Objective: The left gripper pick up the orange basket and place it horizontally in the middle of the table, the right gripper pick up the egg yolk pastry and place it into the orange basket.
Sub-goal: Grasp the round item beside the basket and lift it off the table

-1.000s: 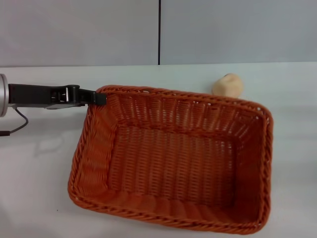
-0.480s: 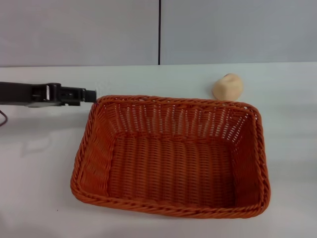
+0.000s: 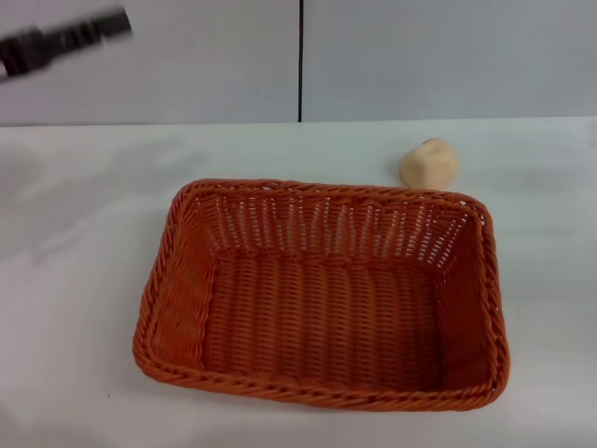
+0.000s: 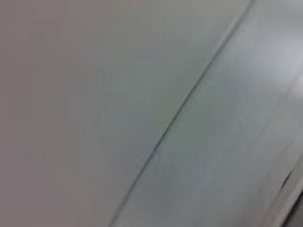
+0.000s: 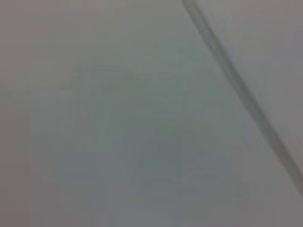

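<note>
The orange basket [image 3: 322, 294] lies flat on the white table [image 3: 84, 243], its long side running left to right, with nothing inside. Just behind its far right corner rests the egg yolk pastry [image 3: 429, 163], a small tan ball, apart from the rim. My left gripper [image 3: 117, 23] is raised high at the upper left in front of the grey wall, far from the basket and holding nothing. The right gripper is out of view. Both wrist views show only plain grey surface with a thin seam.
A grey wall with a dark vertical seam [image 3: 300, 61] stands behind the table. Bare tabletop lies left of the basket and around the pastry.
The left gripper let go of the basket's far left corner, drew back left, then rose to the upper left. The basket settled flat and stays still; the pastry has not moved.
</note>
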Motion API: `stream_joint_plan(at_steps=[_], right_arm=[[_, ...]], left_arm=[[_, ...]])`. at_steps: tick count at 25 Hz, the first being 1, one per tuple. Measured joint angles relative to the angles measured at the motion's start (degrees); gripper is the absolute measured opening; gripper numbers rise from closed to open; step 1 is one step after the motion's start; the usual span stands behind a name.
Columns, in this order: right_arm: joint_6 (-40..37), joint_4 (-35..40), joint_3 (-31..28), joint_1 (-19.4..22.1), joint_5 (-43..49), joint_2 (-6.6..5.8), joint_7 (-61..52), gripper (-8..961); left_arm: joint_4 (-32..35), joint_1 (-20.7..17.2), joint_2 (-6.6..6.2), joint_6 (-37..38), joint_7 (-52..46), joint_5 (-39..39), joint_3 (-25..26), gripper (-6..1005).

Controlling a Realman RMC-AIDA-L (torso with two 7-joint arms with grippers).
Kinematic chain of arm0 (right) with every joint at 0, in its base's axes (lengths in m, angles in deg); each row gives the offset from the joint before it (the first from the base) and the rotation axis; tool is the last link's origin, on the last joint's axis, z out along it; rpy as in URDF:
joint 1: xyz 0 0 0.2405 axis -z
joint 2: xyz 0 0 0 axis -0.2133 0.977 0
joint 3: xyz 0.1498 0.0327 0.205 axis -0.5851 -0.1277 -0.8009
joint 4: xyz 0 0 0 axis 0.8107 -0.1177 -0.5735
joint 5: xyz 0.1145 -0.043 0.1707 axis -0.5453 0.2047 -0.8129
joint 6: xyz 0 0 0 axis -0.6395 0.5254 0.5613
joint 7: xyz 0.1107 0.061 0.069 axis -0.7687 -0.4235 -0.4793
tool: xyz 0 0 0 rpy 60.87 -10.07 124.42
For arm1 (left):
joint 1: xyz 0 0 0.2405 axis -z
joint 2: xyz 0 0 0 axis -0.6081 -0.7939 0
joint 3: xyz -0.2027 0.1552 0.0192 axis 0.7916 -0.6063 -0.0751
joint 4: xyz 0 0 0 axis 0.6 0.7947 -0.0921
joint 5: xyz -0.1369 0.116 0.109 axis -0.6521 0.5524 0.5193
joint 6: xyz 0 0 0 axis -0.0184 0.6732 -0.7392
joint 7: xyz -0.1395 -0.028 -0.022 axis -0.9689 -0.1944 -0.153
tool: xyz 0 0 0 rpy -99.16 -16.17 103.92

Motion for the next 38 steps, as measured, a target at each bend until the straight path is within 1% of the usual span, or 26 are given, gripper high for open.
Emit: stream_joint_plan(at_steps=[1,2,3,4,5,6,7,9,10,11,12,13,15,16,17,19,21,22,25,26,27,29,32,36,37,38], right_arm=[[0.00,0.00,0.00,0.00,0.00,0.00,0.00,477],[-0.11,2.58,0.85,-0.13,3.39,-0.84,-4.42,476],[-0.20,5.32,1.82,-0.35,6.97,-1.83,-9.74,476],[-0.36,7.90,2.78,-0.81,10.75,-2.94,-14.92,476],[-0.36,7.90,2.78,-0.81,10.75,-2.94,-14.92,475],[-1.54,11.49,3.85,-2.11,18.39,-5.19,-23.79,475],[-1.54,11.49,3.85,-2.11,18.39,-5.19,-23.79,475],[-4.30,14.46,4.01,-4.14,26.04,-7.52,-31.21,474],[-5.88,15.73,4.00,-5.33,30.08,-8.48,-34.83,474],[-8.06,18.48,3.87,-8.76,38.94,-10.10,-41.35,473],[-8.06,18.48,3.87,-8.76,38.94,-10.10,-41.35,473],[-8.76,19.50,3.85,-10.41,43.05,-10.62,-43.72,472],[-9.78,20.88,4.00,-13.92,51.43,-11.43,-48.09,472],[-10.26,21.11,4.27,-17.17,56.84,-11.97,-50.49,471],[-10.26,21.11,4.27,-17.17,56.84,-11.97,-50.49,471],[-9.78,20.76,5.23,-20.32,60.72,-12.27,-53.09,470],[-8.20,20.33,7.17,-22.80,63.38,-12.28,-55.99,470],[-7.01,19.86,8.58,-23.94,64.41,-12.07,-57.32,469],[-3.71,18.31,12.13,-26.14,65.07,-11.07,-58.17,468],[-1.32,16.56,14.79,-27.55,65.21,-10.21,-58.22,468],[-1.32,16.56,14.79,-27.55,65.21,-10.21,-58.22,468],[1.29,14.80,17.18,-28.55,65.25,-9.37,-58.22,467],[5.48,13.82,20.62,-29.21,65.26,-6.93,-57.74,466],[10.07,13.84,24.13,-29.08,65.26,-3.97,-57.37,465],[10.07,13.84,24.13,-29.08,65.26,-3.97,-57.37,464],[10.42,13.72,24.44,-29.08,65.26,-3.62,-57.25,464]], left_arm=[[-1.44,-0.07,0.23,0.21,3.12,-2.76,0.34,673],[-2.80,-0.27,0.61,0.51,6.93,-5.51,0.42,673],[-2.80,-0.27,0.61,0.51,6.93,-5.51,0.42,673],[-4.96,-0.65,1.28,0.70,12.70,-9.72,0.50,673],[-4.96,-0.65,1.28,0.70,12.70,-9.72,0.50,673],[-7.84,-0.66,1.60,0.80,18.37,-12.77,0.47,673],[-7.84,-0.66,1.60,0.80,18.37,-12.77,0.47,673],[-10.98,-0.45,1.61,1.12,22.85,-14.58,0.27,673],[-12.84,-0.25,1.60,1.58,25.71,-15.43,0.15,673],[-13.72,-0.15,1.60,1.96,27.49,-15.67,0.08,674],[-14.91,0.01,1.61,2.67,30.07,-15.87,0.06,674],[-15.68,0.12,1.64,3.32,32.00,-15.90,0.05,674],[-17.12,0.37,1.72,4.70,34.89,-16.07,0.03,674],[-18.68,0.62,1.76,5.43,36.39,-16.45,0.03,674],[-18.68,0.62,1.76,5.43,36.39,-16.45,0.03,674],[-19.42,0.72,1.80,5.69,37.09,-16.59,0.00,674],[-19.66,0.70,1.85,5.88,37.41,-16.57,-0.38,674],[-19.73,0.62,1.86,5.89,37.42,-16.57,-0.64,674],[-20.02,0.34,1.87,5.99,37.46,-16.67,-1.19,674],[-20.27,0.23,1.90,6.14,37.49,-16.70,-1.32,674],[-20.27,0.23,1.90,6.14,37.49,-16.70,-1.32,674],[-20.37,0.16,1.98,6.21,37.49,-16.73,-1.41,674],[-21.42,0.00,2.05,6.53,38.02,-16.75,-1.44,674],[-22.99,-0.03,1.96,6.86,38.99,-16.77,-1.44,674],[-23.12,-0.05,1.96,6.87,39.02,-16.77,-1.44,674],[-23.22,-0.07,1.95,6.87,39.03,-16.75,-1.44,674]])
